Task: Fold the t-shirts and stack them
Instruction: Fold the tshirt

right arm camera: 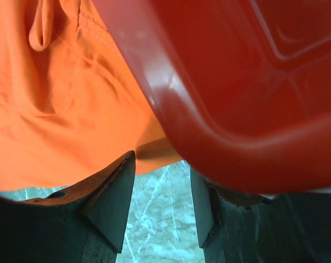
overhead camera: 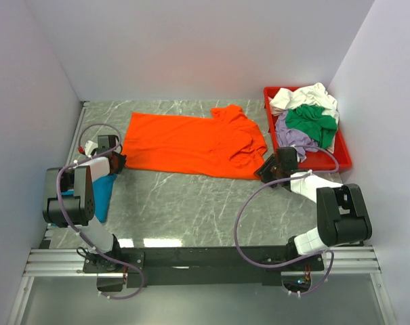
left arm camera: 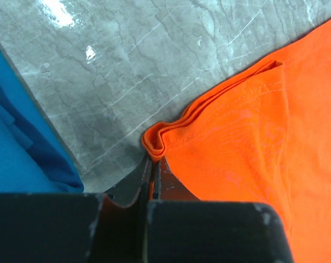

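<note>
The orange t-shirt [overhead camera: 191, 143] lies flat on the marble table [overhead camera: 191, 210], its long axis left to right. The hem is at the left, and what looks like the rumpled sleeve end points toward the red tray [overhead camera: 270, 91]. The left gripper [left arm camera: 153, 164] is pinched tight on the hem's doubled corner. The right gripper [right arm camera: 162, 186] is about half open, holding nothing, just beside the shirt's right edge and the tray's corner. A teal t-shirt [overhead camera: 104, 193] lies at the left edge, and bare marble spreads in front of the orange one.

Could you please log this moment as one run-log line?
left gripper shut on orange t-shirt | right gripper open by red tray
</note>
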{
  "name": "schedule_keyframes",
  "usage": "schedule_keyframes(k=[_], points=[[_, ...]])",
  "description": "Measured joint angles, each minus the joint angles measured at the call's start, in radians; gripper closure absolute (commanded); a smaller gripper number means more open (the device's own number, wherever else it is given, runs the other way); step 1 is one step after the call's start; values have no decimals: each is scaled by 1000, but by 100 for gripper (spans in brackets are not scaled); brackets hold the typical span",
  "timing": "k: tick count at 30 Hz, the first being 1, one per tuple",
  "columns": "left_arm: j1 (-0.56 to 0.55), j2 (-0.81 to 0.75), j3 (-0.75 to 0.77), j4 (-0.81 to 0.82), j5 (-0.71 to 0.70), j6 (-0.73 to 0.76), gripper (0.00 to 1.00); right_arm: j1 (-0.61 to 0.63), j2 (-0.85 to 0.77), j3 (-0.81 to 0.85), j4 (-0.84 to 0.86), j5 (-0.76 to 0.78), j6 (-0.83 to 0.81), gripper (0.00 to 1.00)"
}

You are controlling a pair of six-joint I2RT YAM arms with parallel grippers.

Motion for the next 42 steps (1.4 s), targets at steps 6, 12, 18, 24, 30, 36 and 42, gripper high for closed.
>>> schedule_keyframes(k=[6, 12, 18, 24, 30, 36, 42], points=[[0, -5, 3, -16, 0, 5, 99, 0, 28, 34, -29, 25, -10, 86], [0, -53, 9, -93, -8, 7, 99, -3, 38, 97, -100, 61, -34, 100], [0, -141, 7, -173, -19, -4, 99, -5, -45, 92, -155, 66, -53, 100], [23, -246, -82, -209, -23, -20, 99, -5, -173, 39, -201, 61, -52, 100], [68, -362, -217, -256, -18, -26, 99, -7, -329, -50, -306, 53, -30, 100], [79, -466, -317, -280, -18, -56, 99, -16, -541, -132, -414, 45, 9, 94], [87, -554, -368, -311, -18, -67, 65, -26, -688, -204, -517, 37, 37, 32]])
